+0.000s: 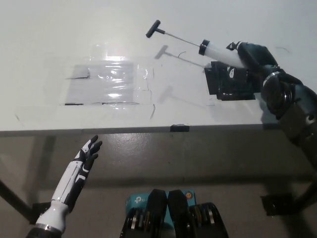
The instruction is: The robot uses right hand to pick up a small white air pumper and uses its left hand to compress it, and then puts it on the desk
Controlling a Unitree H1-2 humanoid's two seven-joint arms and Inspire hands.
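Nearest, low at the picture's left, the white left hand [83,157] rests below the counter edge, forearm angled up and to the right. Its fingers [92,147] are straight and slightly spread, holding nothing. It is well apart from everything on the counter.

The counter [39,39] is pale and matte, its front edge running across the middle of the view. A small dark tab [179,128] sits on that edge. On the left half of the counter lies a flat sheet of clear plastic film [110,82], glossy and wrinkled, with dark tape marks at its corners.

Farther right, the black right arm [292,106] comes in from the lower right and bends toward the counter's far side. The right hand [250,55] is clamped around the white barrel of the air pumper [217,52], fingers wrapped on it. The pumper is lifted clear of the counter, tilted, its thin rod drawn out up and to the left, ending in a black T-handle [153,29]. Its shadow falls on the counter beneath. A flat black pad [229,87] lies on the counter just under the hand.
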